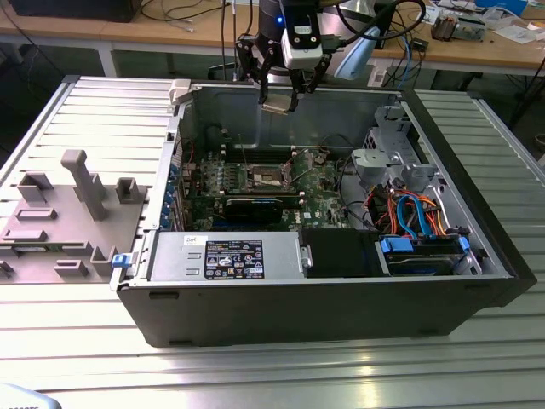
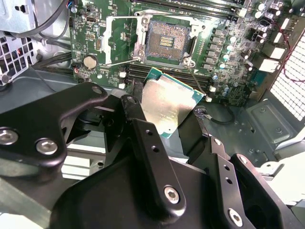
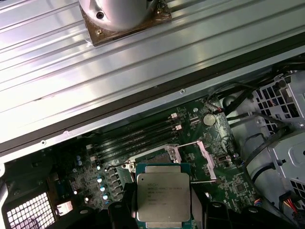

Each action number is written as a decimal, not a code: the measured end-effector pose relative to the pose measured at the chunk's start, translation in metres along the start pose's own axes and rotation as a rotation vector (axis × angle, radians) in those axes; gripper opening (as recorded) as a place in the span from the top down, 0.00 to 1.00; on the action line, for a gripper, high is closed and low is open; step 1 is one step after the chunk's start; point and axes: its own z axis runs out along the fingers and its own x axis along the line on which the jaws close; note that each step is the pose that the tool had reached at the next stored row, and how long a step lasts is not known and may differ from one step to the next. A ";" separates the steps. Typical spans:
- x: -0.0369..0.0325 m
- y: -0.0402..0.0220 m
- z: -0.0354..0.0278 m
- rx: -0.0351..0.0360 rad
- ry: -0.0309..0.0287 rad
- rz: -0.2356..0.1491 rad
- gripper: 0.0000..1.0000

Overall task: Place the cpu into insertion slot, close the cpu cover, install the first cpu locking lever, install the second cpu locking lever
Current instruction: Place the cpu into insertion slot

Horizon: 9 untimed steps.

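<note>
Hand clasping cpu, insertion slot uncovered below, cpu cover open alongside

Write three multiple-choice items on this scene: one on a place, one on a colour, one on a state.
1. Where is the cpu?
A. Seated in the insertion slot.
B. Gripped in the end effector above the motherboard.
C. In a person's hand.

2. The motherboard is:
A. green.
B. red.
C. white.

3. The cpu cover is:
A. shut over the insertion slot.
B. shut over the cpu.
C. swung open beside the bare insertion slot.

Answers:
1 B, the cpu hangs clamped above the motherboard.
2 A, green shows in both wrist views.
3 C, the frame lies to one side of the exposed dark socket.
</note>
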 end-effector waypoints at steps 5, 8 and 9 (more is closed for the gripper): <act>0.0000 0.0000 0.0000 0.0000 -0.0002 0.002 0.45; 0.0000 0.0000 0.0000 -0.0001 -0.0004 0.004 0.45; 0.0000 0.0000 0.0000 -0.0001 -0.0003 0.004 0.45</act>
